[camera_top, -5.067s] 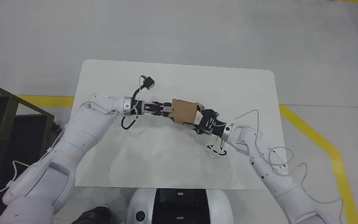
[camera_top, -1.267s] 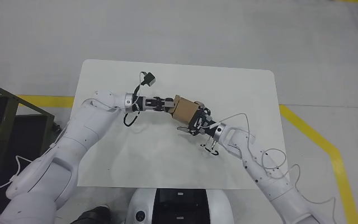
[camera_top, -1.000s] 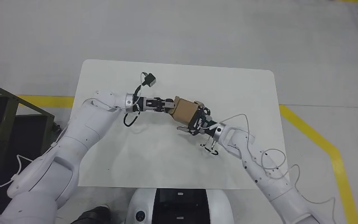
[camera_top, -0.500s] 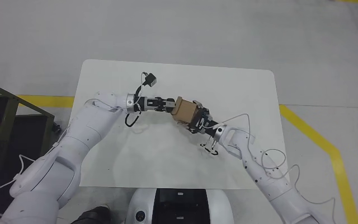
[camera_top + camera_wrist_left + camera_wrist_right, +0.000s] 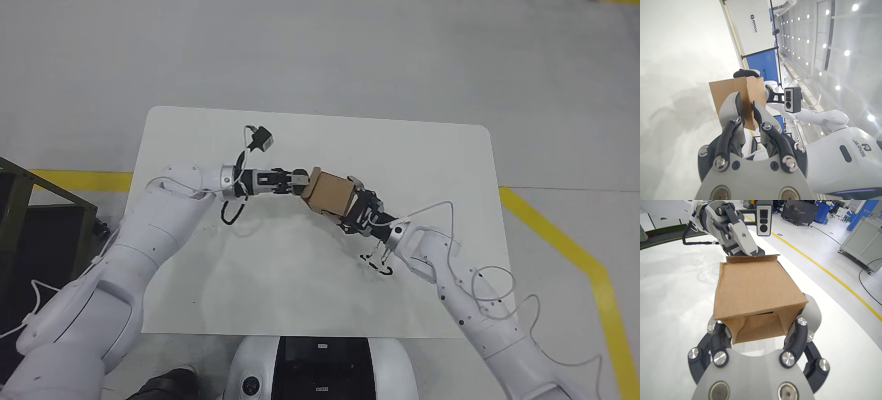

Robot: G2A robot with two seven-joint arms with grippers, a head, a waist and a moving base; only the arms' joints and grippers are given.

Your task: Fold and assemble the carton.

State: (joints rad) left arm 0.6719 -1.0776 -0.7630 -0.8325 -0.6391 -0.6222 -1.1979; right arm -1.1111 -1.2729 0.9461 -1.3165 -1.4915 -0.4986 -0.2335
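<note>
A small brown carton (image 5: 330, 190) is held above the middle of the white table (image 5: 430, 150), between both arms. My left gripper (image 5: 300, 184) is nearly shut, its fingertips against the outside of the carton's far end (image 5: 750, 89). In the right wrist view the carton (image 5: 755, 289) has its near-end flaps partly folded inward, leaving a dark slot. My right gripper (image 5: 762, 313) straddles that end, with its fingers (image 5: 811, 311) pressed on the carton's sides. The left gripper (image 5: 751, 254) shows beyond the carton.
The table has bare surface on all sides of the carton. A dark cart (image 5: 30, 215) stands off the table's left side. Yellow floor lines (image 5: 560, 235) run past both sides. A cable loop (image 5: 380, 264) hangs from the right wrist.
My right gripper, already around the carton's near end a second ago, has shifted only slightly and is still around it. The left gripper stayed nearly shut against the carton's far end.
</note>
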